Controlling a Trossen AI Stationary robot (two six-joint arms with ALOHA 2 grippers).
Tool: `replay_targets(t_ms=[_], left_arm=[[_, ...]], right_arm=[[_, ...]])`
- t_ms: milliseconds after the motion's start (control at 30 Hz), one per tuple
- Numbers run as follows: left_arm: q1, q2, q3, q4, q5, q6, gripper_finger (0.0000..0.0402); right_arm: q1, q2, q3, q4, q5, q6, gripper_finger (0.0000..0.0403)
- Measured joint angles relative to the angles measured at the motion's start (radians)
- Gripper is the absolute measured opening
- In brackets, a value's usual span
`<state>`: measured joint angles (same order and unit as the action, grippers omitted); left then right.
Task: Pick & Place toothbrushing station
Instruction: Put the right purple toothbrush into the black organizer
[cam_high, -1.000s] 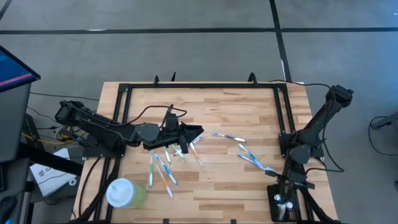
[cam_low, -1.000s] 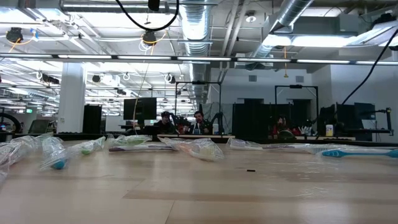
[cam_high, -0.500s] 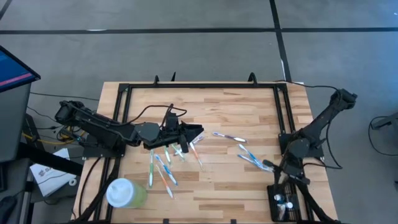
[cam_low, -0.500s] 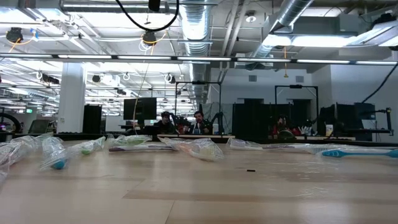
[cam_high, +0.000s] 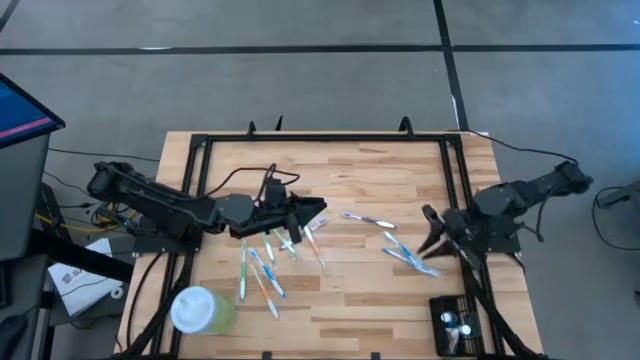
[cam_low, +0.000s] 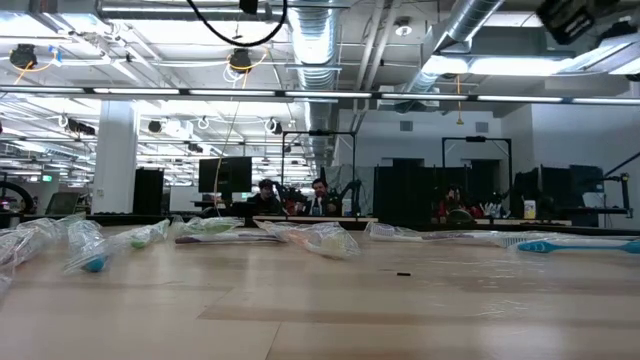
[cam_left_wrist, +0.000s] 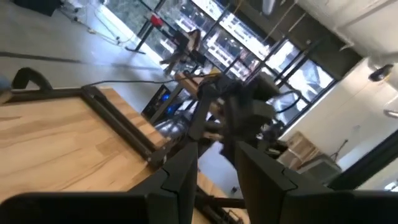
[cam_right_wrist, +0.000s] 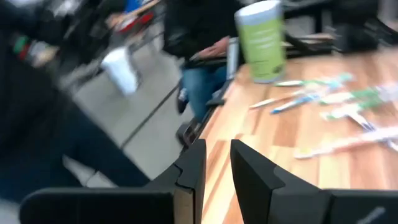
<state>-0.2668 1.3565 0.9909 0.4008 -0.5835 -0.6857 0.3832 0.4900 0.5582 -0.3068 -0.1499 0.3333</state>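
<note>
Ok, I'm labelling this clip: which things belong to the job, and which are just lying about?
Job: black toothbrushing station, on the table at its right edge; right gripper, right side; left gripper, mid-table.
Lying about: scattered toothbrushes; pale green cup with white lid.

Black toothbrushing station (cam_high: 456, 325), table's near-right corner

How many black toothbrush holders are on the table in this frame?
1: the toothbrushing station stands at the right corner of the table, along the same edge as the green cup. None other shows.

Wooden table (cam_high: 380, 180) carries scattered toothbrushes (cam_high: 262, 272), green cup (cam_high: 205, 310), black holder (cam_high: 457, 327).
</note>
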Motion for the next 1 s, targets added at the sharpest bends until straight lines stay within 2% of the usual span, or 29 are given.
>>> replay_targets(t_ms=[200,367,633,833,933,1000], left_arm=[[0.015,-0.047,0.000,-0.018,0.028,0.047,0.0104],[0.046,-0.083,0.000,-0.020,0.090,0.084,0.0104],[0.104,-0.100,0.000,-0.084,0.244,0.134,0.0104],[0.148,-0.091,0.000,-0.100,0.343,0.173,0.0104],[0.166,-0.092,0.000,-0.095,0.359,0.175,0.0104],[0.174,-0.091,0.000,-0.099,0.362,0.176,0.0104]], right_arm=[[-0.119,0.023,0.012,-0.004,0.017,0.290,0.0066],[-0.168,0.079,0.012,-0.006,0.017,0.431,0.0066],[-0.272,0.221,0.012,0.007,-0.003,0.537,0.0066],[-0.359,0.307,0.012,0.012,-0.007,0.695,0.0066],[-0.399,0.335,0.012,0.004,-0.006,0.688,0.0066],[-0.428,0.350,0.012,-0.032,-0.005,0.622,0.0065]])
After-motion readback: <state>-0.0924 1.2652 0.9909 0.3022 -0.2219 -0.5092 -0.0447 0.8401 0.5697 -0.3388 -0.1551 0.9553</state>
